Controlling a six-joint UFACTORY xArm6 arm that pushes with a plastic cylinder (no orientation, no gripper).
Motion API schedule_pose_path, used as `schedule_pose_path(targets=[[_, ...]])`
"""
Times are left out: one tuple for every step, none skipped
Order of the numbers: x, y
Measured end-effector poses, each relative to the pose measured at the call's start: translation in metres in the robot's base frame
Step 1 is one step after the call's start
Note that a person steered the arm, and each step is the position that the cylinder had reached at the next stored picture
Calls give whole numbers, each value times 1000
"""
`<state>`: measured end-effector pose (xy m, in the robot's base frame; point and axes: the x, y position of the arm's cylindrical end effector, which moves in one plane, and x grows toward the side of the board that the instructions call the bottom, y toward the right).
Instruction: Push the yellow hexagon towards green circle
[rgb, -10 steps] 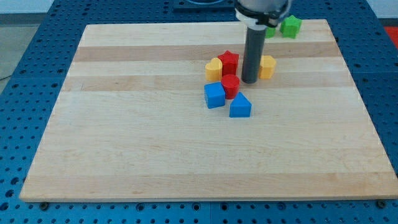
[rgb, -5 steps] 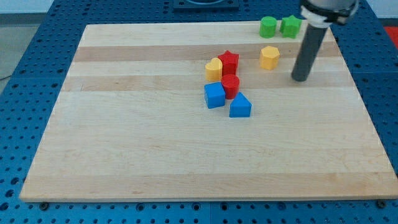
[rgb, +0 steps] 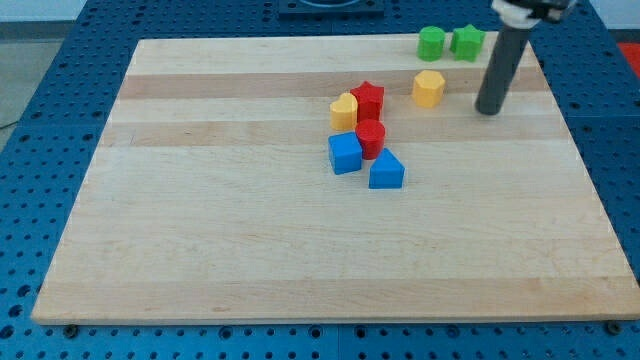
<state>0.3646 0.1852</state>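
Observation:
The yellow hexagon (rgb: 428, 88) lies on the wooden board near the view's top right. The green circle (rgb: 431, 43) stands above it near the board's top edge, a short gap apart. My tip (rgb: 488, 111) rests on the board to the right of the yellow hexagon and slightly lower, not touching it.
A green star-like block (rgb: 467, 42) sits right of the green circle. A cluster lies left of the hexagon: yellow heart (rgb: 344, 110), red star (rgb: 368, 100), red cylinder (rgb: 371, 138), blue cube (rgb: 345, 153), blue triangle-like block (rgb: 386, 170). The board's right edge (rgb: 570, 150) is near my tip.
My tip moved from the hexagon's left side around to its right, then slightly up. The yellow hexagon shifted a little up, closer to the green circle.

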Motion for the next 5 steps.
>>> schedule_pose_path(targets=[[4, -46], [-31, -58], [-53, -26], [-42, -24], [-36, -74]])
